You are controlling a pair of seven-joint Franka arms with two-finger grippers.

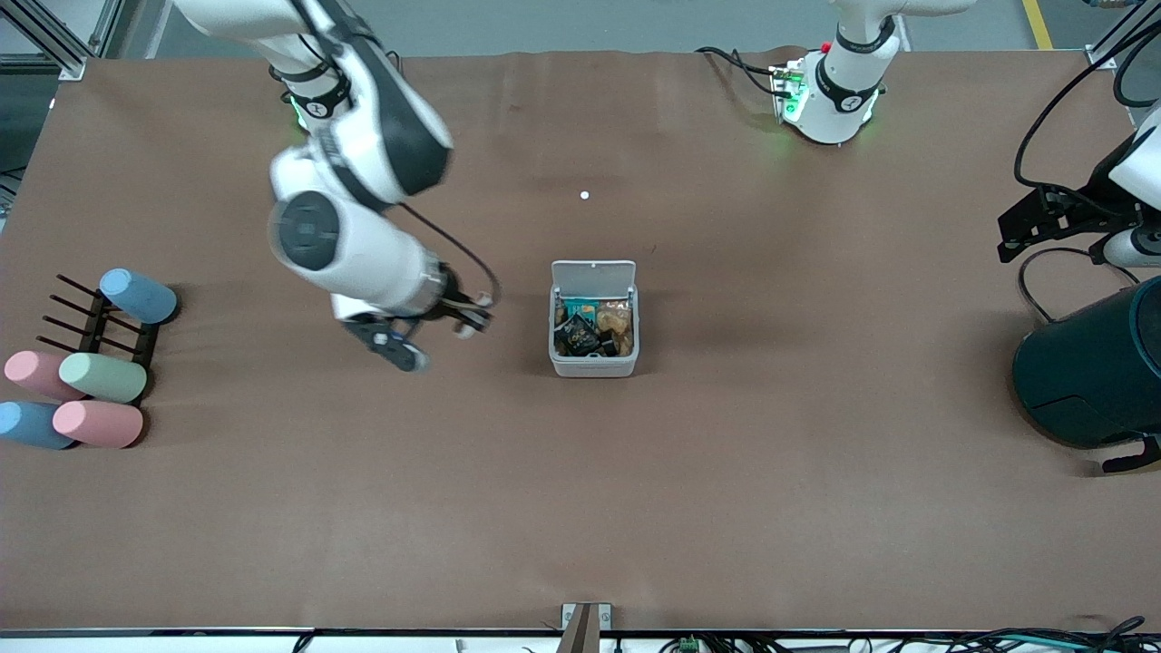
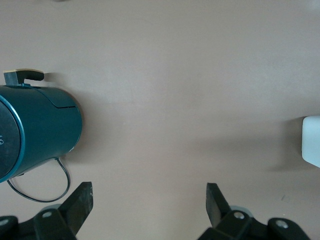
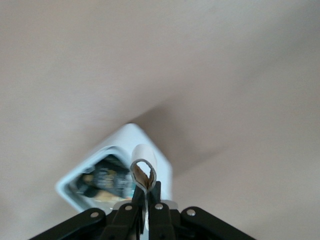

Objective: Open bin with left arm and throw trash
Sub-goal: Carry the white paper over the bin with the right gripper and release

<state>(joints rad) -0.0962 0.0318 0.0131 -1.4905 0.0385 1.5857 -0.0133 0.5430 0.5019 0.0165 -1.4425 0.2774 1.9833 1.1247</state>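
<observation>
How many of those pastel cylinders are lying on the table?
5, all at the right arm's end: a blue one on the black rack; nearer the camera a pink one, a green one, another blue and another pink.

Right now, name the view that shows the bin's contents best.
The front view: the bin stands open, packets visible inside. The right wrist view shows it tilted and blurred beyond the right gripper. The left wrist view catches one white edge.
</observation>
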